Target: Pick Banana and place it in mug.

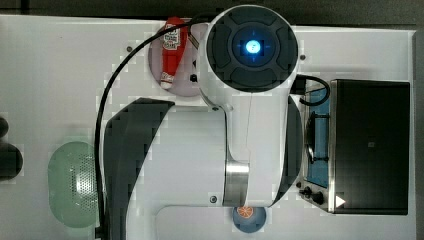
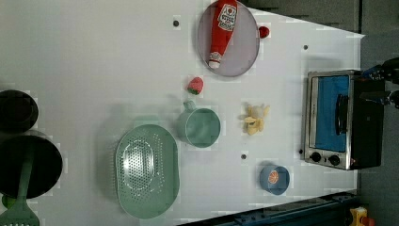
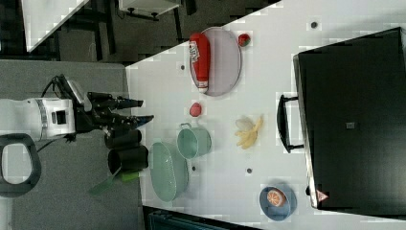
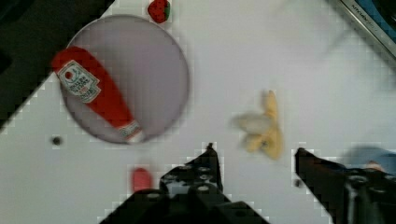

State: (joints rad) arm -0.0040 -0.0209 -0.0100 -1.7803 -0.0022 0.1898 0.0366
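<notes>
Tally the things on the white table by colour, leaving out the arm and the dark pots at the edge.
Red: 3 – ketchup bottle, two berries
Green: 2 – mug, perforated bowl
Yellow: 1 – banana
Blue: 1 – bowl
Lilac: 1 – plate
Black and silver: 1 – oven
Total: 9

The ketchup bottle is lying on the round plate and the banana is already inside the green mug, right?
Not quite. The ketchup bottle does lie on the round plate, but the banana is on the table beside the green mug, not inside it. The left view shows the mug empty.
</notes>
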